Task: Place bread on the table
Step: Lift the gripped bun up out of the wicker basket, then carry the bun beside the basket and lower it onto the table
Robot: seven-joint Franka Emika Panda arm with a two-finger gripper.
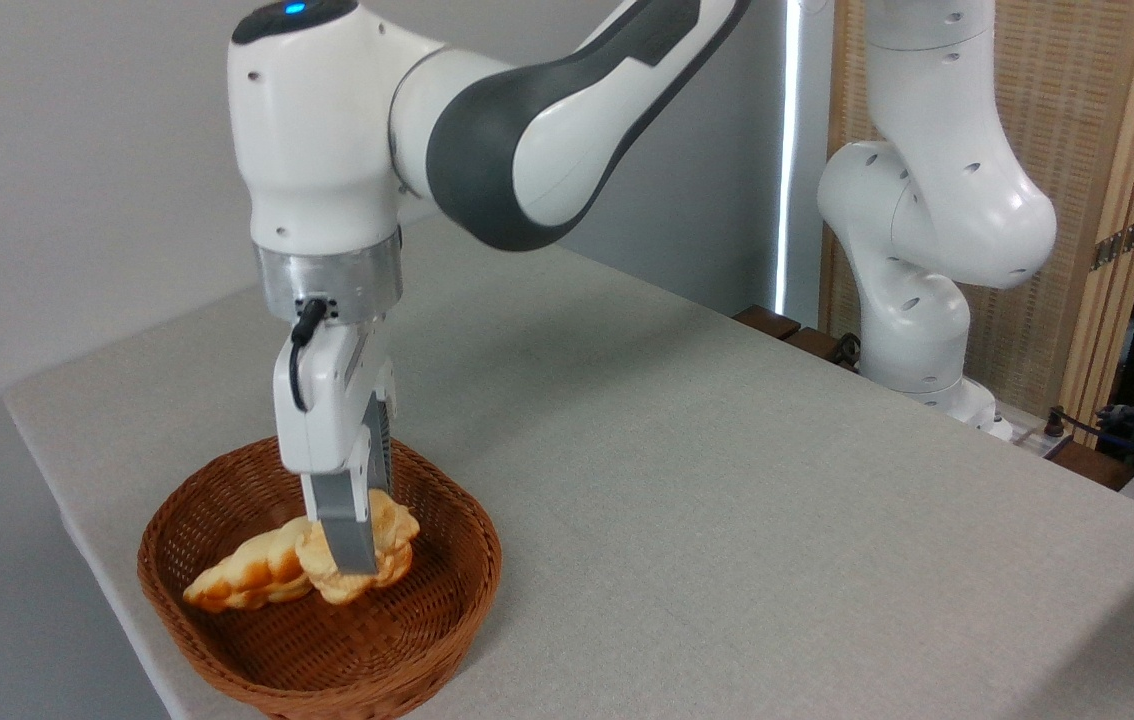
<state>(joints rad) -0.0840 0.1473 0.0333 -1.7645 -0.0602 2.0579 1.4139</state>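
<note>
Grey cloth is covering the table (pixel 727 480); our claw (pixel 355 560) is gripping the bread (pixel 389 545) above the basket (pixel 447 620), open table lying to its right.

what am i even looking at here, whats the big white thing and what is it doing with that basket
The big white thing is a robot arm, bolted at the far right edge of the table, which is covered in grey-beige cloth. The picture comes from one fixed camera standing off the table's near side, looking across it.

At the arm's end is a gripper, a two-fingered clamp pointing straight down. It is shut on a small round bun, golden on top, and holds it just above the floor of a brown wicker basket near the table's left corner. A longer twisted loaf lies in the basket beside the bun; whether the two touch is hard to tell.

The bun is meant to go onto the table, and it is not there yet.
</note>
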